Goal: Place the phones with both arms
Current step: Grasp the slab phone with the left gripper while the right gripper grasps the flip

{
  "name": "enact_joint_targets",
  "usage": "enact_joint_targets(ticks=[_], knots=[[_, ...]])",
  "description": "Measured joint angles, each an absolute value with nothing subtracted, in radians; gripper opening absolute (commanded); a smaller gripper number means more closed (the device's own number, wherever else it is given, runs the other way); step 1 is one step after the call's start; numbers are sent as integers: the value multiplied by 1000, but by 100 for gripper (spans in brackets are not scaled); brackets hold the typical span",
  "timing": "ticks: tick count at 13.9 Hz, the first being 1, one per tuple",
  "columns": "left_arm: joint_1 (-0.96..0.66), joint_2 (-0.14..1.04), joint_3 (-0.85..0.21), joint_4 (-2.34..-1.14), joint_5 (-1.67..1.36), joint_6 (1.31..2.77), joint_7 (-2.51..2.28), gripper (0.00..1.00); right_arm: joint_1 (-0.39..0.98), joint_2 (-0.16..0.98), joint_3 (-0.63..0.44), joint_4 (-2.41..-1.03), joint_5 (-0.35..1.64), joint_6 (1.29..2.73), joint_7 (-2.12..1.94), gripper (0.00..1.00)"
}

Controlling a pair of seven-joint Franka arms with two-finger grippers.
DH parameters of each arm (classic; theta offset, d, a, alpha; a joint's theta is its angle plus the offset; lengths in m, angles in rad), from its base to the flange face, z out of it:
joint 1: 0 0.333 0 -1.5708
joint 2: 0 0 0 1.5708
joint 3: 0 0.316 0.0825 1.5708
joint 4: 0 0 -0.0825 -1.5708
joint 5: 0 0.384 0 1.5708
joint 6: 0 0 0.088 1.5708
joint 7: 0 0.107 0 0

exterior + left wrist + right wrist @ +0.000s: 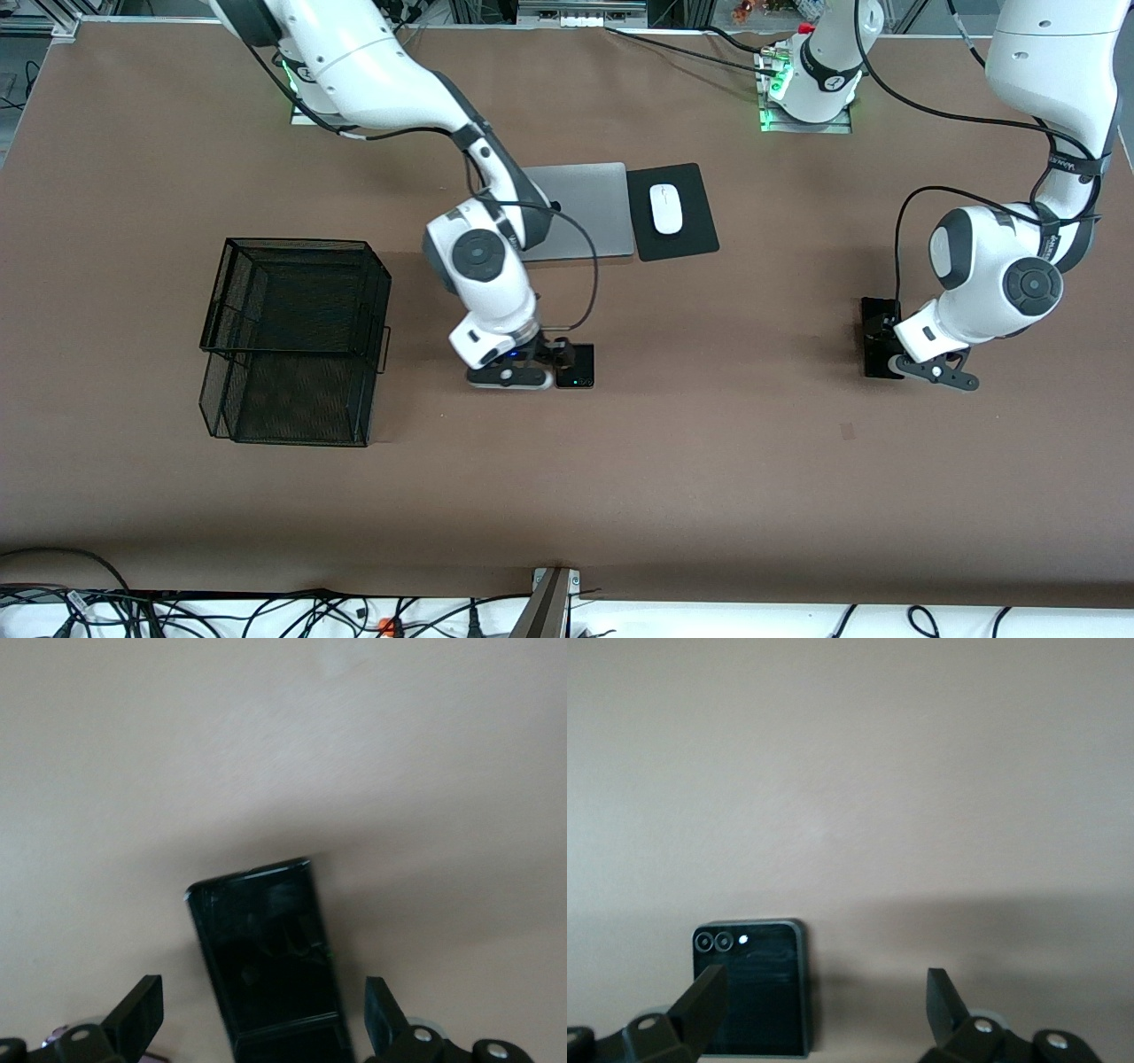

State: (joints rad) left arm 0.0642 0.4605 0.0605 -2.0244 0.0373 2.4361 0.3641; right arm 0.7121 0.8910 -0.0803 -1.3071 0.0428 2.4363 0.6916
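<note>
Table covered in brown, seen from a high camera facing two white robot arms whose bases stand along the top edge. Right gripper hangs low over a small square black flip phone lying flat near the middle of the table; its fingers are spread wide and grasp nothing, and the right wrist view shows the phone, with two round lenses, lying off to one side, partly under one finger rather than centred in the gap. Left gripper hangs low over a long black slab phone lying toward the left arm's end of the table; its fingers are likewise spread apart with nothing held, and the left wrist view shows the phone lying lengthwise between them. A black wire mesh basket stands toward the right arm's end. Farther from the camera lie a closed silver laptop and, beside it, a white mouse on a black mouse pad.
</note>
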Motion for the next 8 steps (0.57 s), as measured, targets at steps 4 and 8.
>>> enact_joint_targets(ticks=[4,8], knots=[[93,454,59,-2050,-25,2469,340,100,754,951,-82,-1287,-17,2512,710,99],[92,455,51,-2112,-25,2560,275,100,767,981,-82,-1281,-51,2577,709,100]])
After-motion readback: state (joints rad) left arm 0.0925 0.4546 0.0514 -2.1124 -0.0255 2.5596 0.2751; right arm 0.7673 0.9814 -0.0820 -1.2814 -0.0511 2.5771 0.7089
